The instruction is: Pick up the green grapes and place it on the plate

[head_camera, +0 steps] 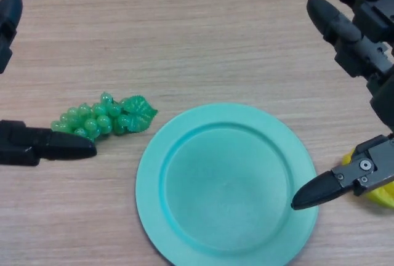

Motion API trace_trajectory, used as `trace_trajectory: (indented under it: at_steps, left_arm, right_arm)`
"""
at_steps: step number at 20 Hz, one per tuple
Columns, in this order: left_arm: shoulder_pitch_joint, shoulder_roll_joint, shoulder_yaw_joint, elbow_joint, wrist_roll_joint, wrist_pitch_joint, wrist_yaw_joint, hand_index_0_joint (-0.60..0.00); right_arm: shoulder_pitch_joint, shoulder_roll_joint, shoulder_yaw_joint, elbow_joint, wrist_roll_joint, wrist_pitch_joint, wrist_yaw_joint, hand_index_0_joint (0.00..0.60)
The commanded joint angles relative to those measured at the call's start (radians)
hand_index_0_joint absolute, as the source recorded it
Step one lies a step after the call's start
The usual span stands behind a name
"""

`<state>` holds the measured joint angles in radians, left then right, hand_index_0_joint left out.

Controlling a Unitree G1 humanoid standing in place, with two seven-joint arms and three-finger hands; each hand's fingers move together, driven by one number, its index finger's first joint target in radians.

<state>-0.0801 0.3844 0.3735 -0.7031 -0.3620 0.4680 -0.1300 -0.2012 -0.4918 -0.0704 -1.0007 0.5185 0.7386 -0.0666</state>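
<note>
The left hand (pixel 43 145) has its fingers spread wide, one fingertip high up and short of the green grapes (pixel 101 117), which lie on the table (pixel 203 38) just left of the empty plate (pixel 225 186). So nothing is grasped yet: pickup and placing remain. The right hand (pixel 354 38) hangs released over the plate's right rim, with what may be a yellow object (pixel 377 193) beneath it.

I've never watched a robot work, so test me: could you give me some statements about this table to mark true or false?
1. The green grapes lie on the plate. False: they lie on the table, to the plate's left.
2. The plate is empty. True.
3. The left robot hand has lifted the grapes. False: its fingertip is high up and short of them, open.
4. A yellow object lies near the right robot hand. True.
</note>
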Motion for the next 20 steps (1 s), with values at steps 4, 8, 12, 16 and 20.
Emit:
trace_trajectory:
  at_steps: [4, 8, 12, 16, 20]
  left_arm:
    - [-0.087, 0.066, -0.033, 0.25, 0.322, -0.305, -0.032, 0.0]
    - [-0.139, 0.08, -0.088, 0.538, 0.564, -0.463, 0.0, 0.0]
    - [-0.2, 0.063, -0.178, 0.699, 0.684, -0.476, 0.016, 0.0]
    - [-0.264, 0.041, -0.239, 0.844, 0.804, -0.508, 0.078, 0.0]
    - [-0.287, 0.029, -0.27, 0.933, 0.897, -0.505, 0.116, 0.0]
  right_arm:
    - [-0.005, -0.056, -0.085, -0.047, 0.011, -0.178, -0.047, 0.0]
    - [0.012, -0.07, -0.136, -0.047, 0.034, -0.185, -0.033, 0.0]
    - [0.027, -0.063, -0.143, -0.047, 0.008, -0.198, -0.017, 0.0]
    - [0.045, -0.075, -0.176, -0.047, 0.04, -0.21, -0.021, 0.0]
    - [0.065, -0.08, -0.207, -0.047, 0.056, -0.219, -0.021, 0.0]
